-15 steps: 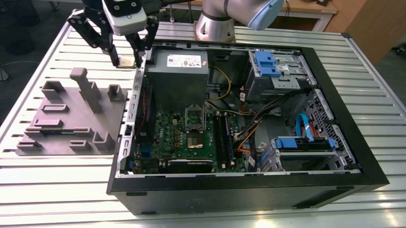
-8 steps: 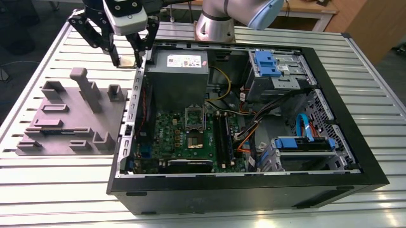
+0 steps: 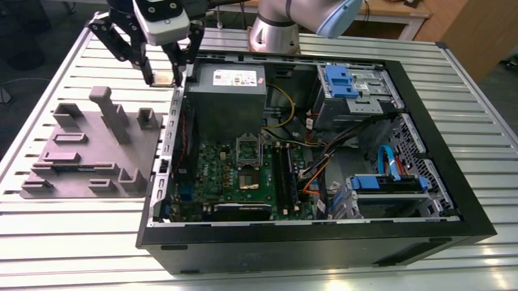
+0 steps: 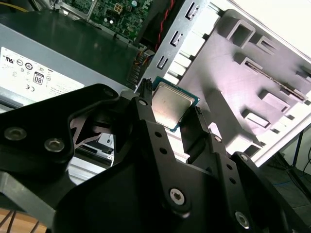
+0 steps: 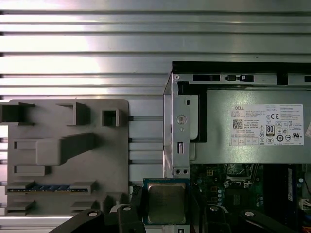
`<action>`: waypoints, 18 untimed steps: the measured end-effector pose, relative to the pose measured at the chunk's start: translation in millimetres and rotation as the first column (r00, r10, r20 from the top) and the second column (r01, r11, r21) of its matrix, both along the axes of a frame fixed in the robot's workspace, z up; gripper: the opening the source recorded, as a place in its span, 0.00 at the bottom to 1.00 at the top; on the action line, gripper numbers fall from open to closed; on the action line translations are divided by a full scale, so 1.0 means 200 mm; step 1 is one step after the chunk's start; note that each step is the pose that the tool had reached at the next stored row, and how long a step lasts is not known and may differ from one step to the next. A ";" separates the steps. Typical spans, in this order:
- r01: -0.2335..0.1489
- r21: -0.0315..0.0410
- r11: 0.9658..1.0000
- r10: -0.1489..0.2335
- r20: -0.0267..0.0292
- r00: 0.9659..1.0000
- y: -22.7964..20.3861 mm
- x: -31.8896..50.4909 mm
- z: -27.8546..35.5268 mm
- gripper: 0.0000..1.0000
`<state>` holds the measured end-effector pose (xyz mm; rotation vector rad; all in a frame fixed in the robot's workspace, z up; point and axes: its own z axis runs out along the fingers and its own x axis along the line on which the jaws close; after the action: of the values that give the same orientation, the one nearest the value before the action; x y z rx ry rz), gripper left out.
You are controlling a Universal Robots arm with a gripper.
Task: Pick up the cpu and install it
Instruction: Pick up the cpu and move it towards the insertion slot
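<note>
Black linkage gripper [image 3: 166,76], silver hex screws [image 4: 176,195], white wrist housing [image 3: 162,15], silver-grey arm [image 3: 273,29], pale blue joint cap [image 3: 338,17]

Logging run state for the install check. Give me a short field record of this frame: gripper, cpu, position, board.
gripper: gripper shut on the cpu
cpu: held at its edges between the two fingers, metal top showing
position: in the air near the computer case wall, between the grey fixture tray and the power supply
motherboard: motherboard lies inside the open case; cpu not yet on it
table: slatted metal table carries case and tray
</note>
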<state>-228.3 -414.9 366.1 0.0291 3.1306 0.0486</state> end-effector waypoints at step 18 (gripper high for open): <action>0.000 0.000 1.000 0.000 0.000 1.000 0.000 0.076 0.000 0.47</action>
<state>-213.0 -414.9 366.0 0.0293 3.1306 0.0487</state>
